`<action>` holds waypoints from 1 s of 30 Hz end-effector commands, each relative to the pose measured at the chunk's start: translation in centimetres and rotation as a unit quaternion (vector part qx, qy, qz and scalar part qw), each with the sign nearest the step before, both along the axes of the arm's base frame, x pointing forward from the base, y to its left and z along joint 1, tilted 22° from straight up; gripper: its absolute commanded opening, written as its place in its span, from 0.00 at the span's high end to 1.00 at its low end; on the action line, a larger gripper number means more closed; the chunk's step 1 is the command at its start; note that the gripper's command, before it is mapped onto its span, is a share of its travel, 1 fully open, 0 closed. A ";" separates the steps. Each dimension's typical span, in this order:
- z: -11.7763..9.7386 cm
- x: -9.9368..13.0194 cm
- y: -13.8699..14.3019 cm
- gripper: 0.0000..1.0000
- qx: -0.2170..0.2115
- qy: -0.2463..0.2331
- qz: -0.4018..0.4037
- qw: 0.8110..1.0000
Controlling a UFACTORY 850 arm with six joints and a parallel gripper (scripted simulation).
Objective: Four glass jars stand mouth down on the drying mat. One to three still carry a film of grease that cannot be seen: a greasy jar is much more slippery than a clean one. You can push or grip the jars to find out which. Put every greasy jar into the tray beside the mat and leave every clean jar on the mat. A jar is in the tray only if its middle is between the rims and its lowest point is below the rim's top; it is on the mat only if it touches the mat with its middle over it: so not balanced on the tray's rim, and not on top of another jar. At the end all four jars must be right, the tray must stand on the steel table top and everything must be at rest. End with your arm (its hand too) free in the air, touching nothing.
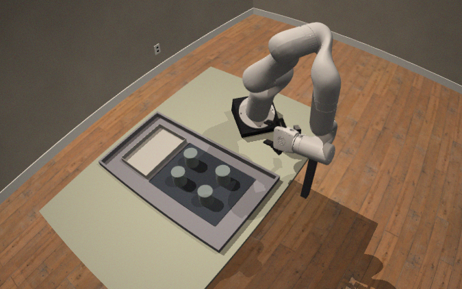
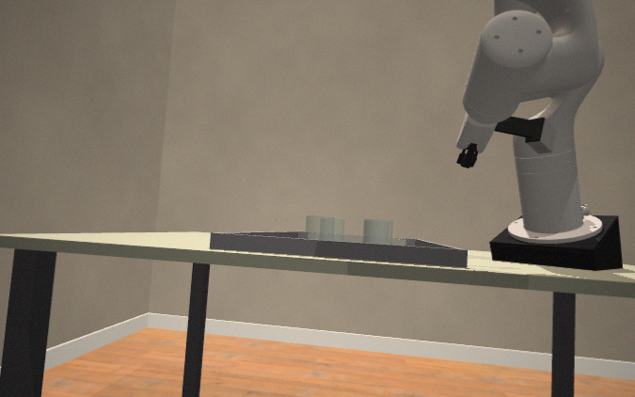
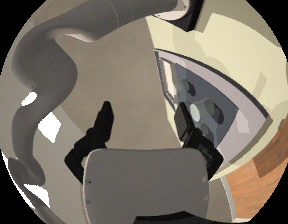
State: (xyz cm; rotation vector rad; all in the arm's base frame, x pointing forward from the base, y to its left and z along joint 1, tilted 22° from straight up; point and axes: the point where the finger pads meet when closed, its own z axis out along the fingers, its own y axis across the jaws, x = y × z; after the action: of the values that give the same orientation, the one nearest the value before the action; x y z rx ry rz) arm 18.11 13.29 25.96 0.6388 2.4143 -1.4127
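Four pale glass jars stand mouth down on the dark drying mat [image 1: 214,219]: one jar [image 1: 190,157] nearest the arm's side of the tray, one jar [image 1: 178,177] beside it, one jar [image 1: 222,176] towards the robot base, and one jar [image 1: 205,196] farthest from the tray. They are apart from each other. The cream tray [image 1: 156,151] is empty and lies flat next to the mat. My gripper [image 1: 267,132] [image 2: 467,156] [image 3: 144,109] is open and empty, high above the table and off to the base side of the jars. No grease can be seen.
The grey steel top [image 1: 174,208] [image 2: 260,243] has a low raised edge around the mat and tray. It lies on a pale green table [image 1: 81,205]. The arm's black base [image 1: 248,130] [image 2: 546,254] stands beyond the steel top's edge.
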 end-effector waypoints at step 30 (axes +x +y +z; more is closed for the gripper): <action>-1.2 12.1 -14.1 0.00 0.067 0.078 -0.250 0.963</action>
State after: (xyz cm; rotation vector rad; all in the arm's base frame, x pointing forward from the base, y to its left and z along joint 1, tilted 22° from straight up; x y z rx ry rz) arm 29.41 0.67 25.05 1.2313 2.5929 -1.5233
